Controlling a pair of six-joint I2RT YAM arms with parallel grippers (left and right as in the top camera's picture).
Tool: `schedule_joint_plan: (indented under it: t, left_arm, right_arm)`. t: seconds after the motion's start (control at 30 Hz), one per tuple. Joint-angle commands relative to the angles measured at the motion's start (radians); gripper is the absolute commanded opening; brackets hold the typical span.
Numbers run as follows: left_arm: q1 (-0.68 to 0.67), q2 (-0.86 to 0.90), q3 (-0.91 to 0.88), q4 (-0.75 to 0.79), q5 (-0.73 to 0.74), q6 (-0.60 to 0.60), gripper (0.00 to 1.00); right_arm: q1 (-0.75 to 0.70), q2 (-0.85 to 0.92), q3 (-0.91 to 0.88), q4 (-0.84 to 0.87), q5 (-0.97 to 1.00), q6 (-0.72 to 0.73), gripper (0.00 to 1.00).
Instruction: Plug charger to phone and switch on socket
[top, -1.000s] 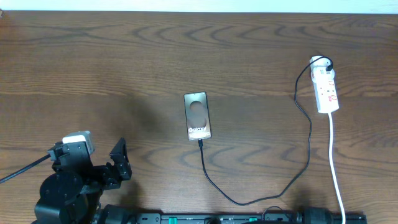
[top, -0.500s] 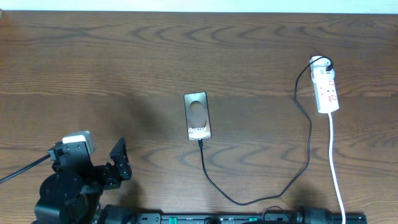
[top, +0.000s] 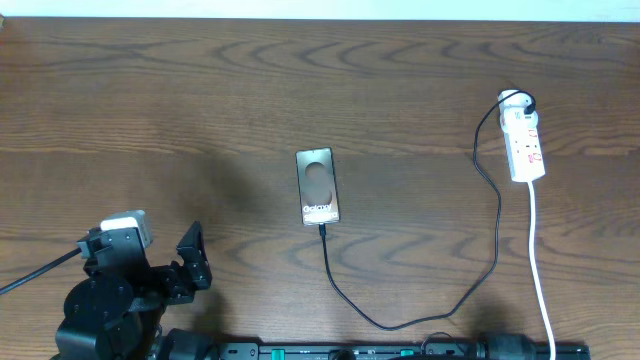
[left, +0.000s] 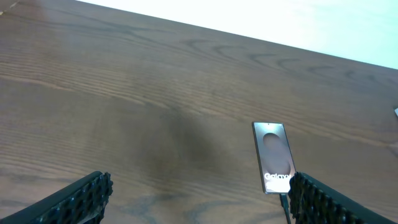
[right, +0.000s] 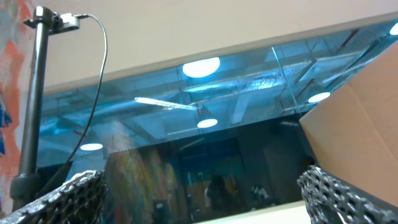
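The phone (left: 272, 157) lies on the worktop (left: 124, 93) ahead-right of the left tool (left: 200, 185), whose fingers are spread apart. The right tool (right: 202, 179) is also spread.

phone (top: 318, 187): flat, face up, mid-table, "Galaxy" end twd near edge | charger (top: 498, 235): blk cable, tip at phone's near end, loops right, plug head in socket's far end | socket (top: 526, 143): wht strip, right side, red sw marks

Dark wood-grain table (top: 150, 90) with phone (top: 318, 187), looping black charger (top: 498, 235) and white socket (top: 524, 145) on top.
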Motion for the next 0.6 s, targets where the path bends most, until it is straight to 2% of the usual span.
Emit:
schedule_joint_plan:
  t: [0.0,0.2,0.33,0.47,0.57]
  left_arm:
    - [0.003,-0.001,0.008,-0.003,-0.006,0.002,0.93]
    - [0.003,-0.001,0.008,-0.003,-0.006,0.002,0.93]
    - [0.003,-0.001,0.008,-0.003,-0.006,0.002,0.93]
    - [0.003,-0.001,0.008,-0.003,-0.006,0.002,0.93]
    - [0.003,-0.001,0.008,-0.003,-0.006,0.002,0.93]
  right_arm:
    - [0.003,0.0,-0.056,0.039,0.014,0.0,0.99]
    - [0.003,0.0,-0.23,0.216,0.014,0.099,0.99]
    - [0.008,0.0,-0.417,0.458,0.013,0.1,0.99]
    - [0.022,0.0,-0.645,0.779,0.016,0.117,0.99]
    - [0.039,0.0,-0.8,0.891,0.021,0.117,0.99]
